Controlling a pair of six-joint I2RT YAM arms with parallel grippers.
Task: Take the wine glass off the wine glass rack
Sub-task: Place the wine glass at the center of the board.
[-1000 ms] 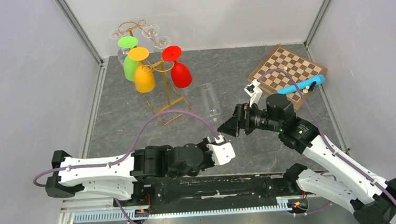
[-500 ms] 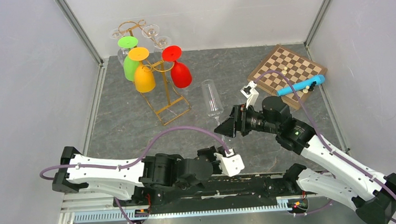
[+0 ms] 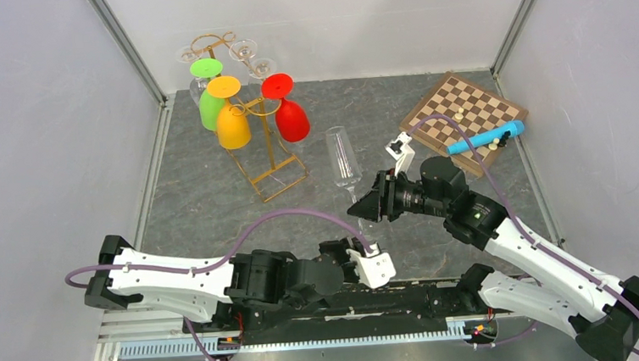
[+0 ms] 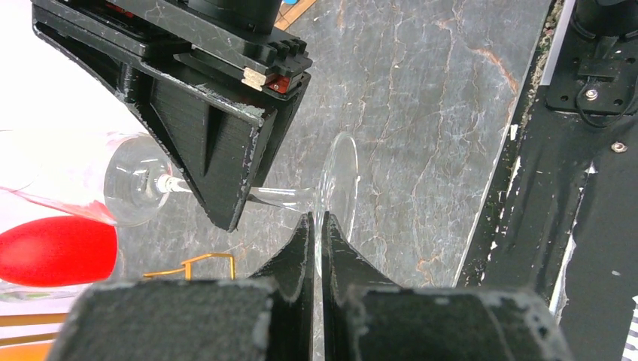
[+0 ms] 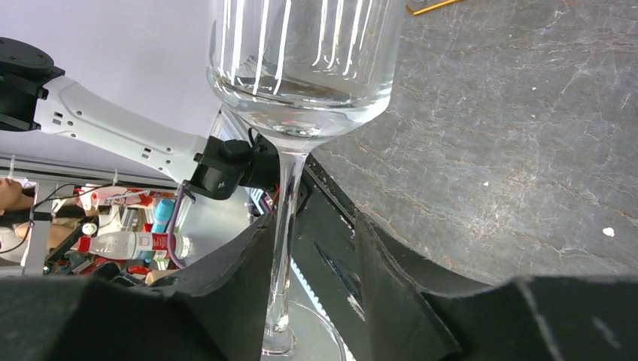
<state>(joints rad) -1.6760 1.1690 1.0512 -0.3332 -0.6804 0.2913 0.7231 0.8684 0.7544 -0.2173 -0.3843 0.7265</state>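
Note:
A clear wine glass [image 3: 342, 158] stands tilted above the table, off the gold wire wine glass rack [image 3: 274, 160], which is at the back left. My left gripper [image 3: 361, 239] is shut on the edge of the glass's round foot [image 4: 338, 180], pinched between its fingertips [image 4: 305, 233]. My right gripper [image 3: 362, 207] straddles the stem with its jaws apart. In the right wrist view the stem [image 5: 284, 226] rests against one finger and a gap shows to the other, around the right gripper [image 5: 312, 226]. The bowl [image 5: 301, 75] fills the top of that view.
Green [image 3: 209, 103], yellow [image 3: 231, 123] and red [image 3: 291, 119] glasses hang upside down on the rack, with clear ones [image 3: 244, 50] behind. A chessboard [image 3: 464, 113] with a blue cylinder [image 3: 485, 137] lies at the back right. Grey walls enclose the table.
The glass has swung from lying flatter to more upright, its bowl moving away from me. My left arm has drawn back and right, its gripper now on the foot. The right gripper shifted slightly left.

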